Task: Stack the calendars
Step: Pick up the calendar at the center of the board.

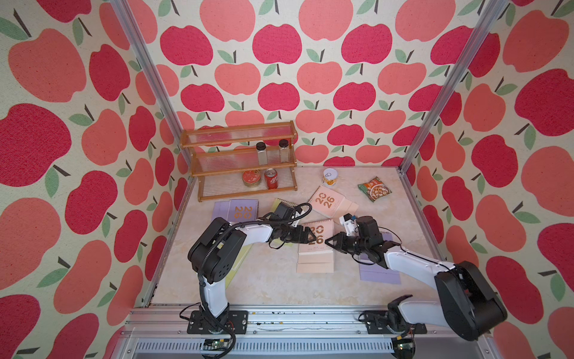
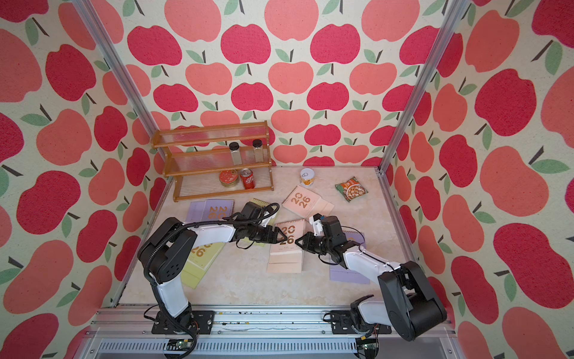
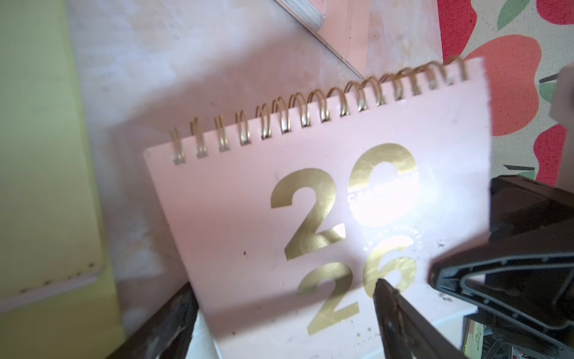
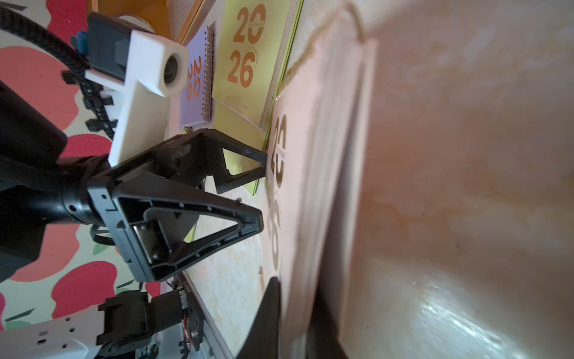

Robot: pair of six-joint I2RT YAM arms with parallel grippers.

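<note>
A pale pink calendar (image 1: 315,248) with gold "20 26" lies mid-table. My right gripper (image 4: 295,323) is shut on its right edge, one finger on each face. My left gripper (image 3: 285,326) stands open at its left edge, fingertips by the numerals. A second pink calendar (image 1: 329,202) lies further back. One lilac calendar (image 1: 239,209) sits at the back left, and another (image 1: 379,275) lies partly under my right arm. A yellow-green calendar (image 4: 248,62) lies behind my left wrist, and another (image 2: 202,261) is partly hidden under my left arm.
A wooden three-tier rack (image 1: 239,161) stands at the back left, holding two jars, a red tin and a cola can. A small can (image 1: 330,177) and a green snack packet (image 1: 374,188) lie at the back right. Apple-print walls close in three sides.
</note>
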